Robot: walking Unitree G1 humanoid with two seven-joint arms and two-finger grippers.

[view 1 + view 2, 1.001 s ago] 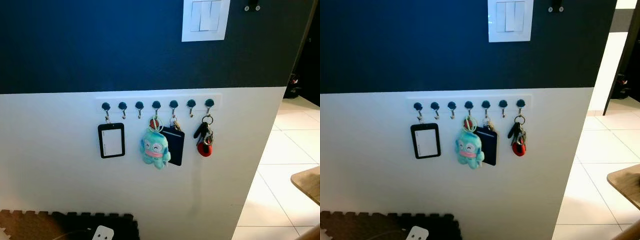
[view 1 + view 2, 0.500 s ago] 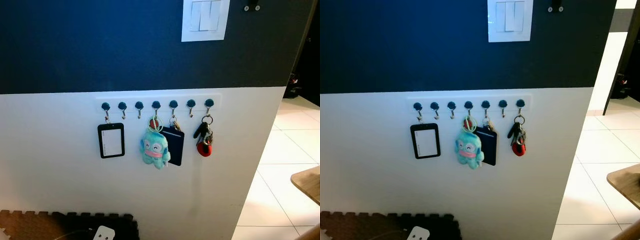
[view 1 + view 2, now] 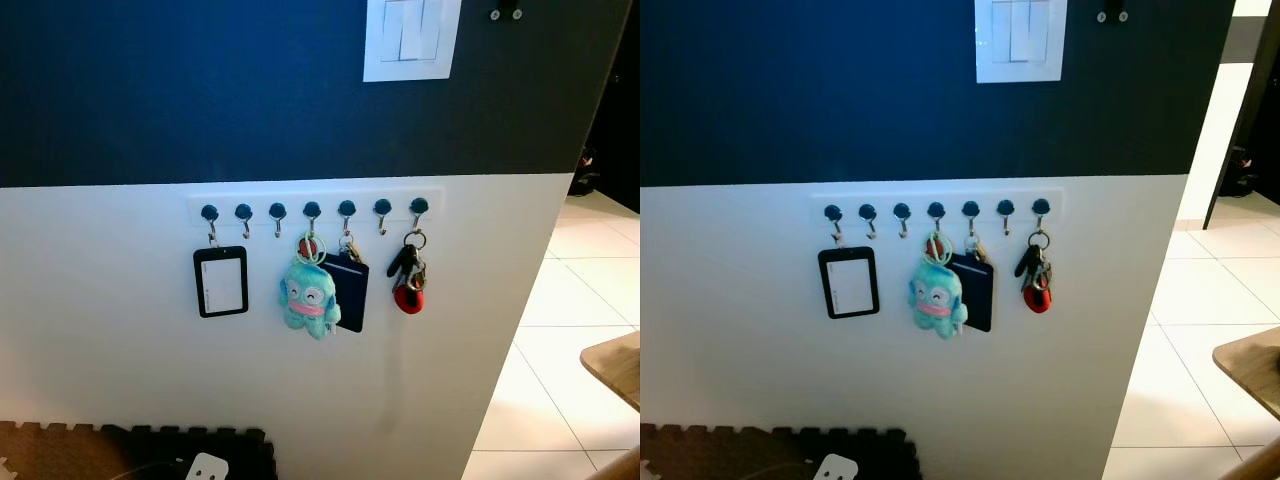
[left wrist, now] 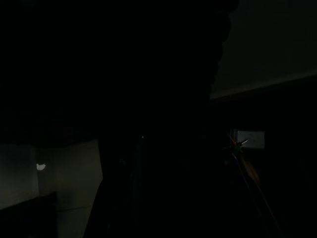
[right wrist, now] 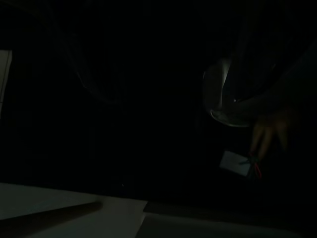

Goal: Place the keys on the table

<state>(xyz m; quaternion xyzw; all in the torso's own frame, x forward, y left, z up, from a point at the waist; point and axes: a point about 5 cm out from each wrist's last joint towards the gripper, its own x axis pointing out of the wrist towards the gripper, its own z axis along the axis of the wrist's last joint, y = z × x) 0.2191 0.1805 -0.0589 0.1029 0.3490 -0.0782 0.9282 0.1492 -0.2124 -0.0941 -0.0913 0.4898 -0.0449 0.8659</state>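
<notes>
A bunch of keys (image 3: 409,275) with a black fob and a red tag hangs from the rightmost hook of a white hook rail (image 3: 315,207) on the wall ahead; the same keys (image 3: 1033,277) hang there in the right eye view. A corner of a wooden table (image 3: 615,367) juts in at the right edge, lower than the keys. Both wrist views are nearly black and I cannot make out any fingers in them.
On the same rail hang a black badge holder (image 3: 221,281), a teal plush charm (image 3: 309,295) and a dark card wallet (image 3: 350,291). A white light switch (image 3: 411,38) sits above. Black foam mats (image 3: 150,450) lie below; pale floor tiles (image 3: 560,330) stretch to the right.
The picture has shifted very slightly to the left, so the camera moved a touch; the hanging things have not moved.
</notes>
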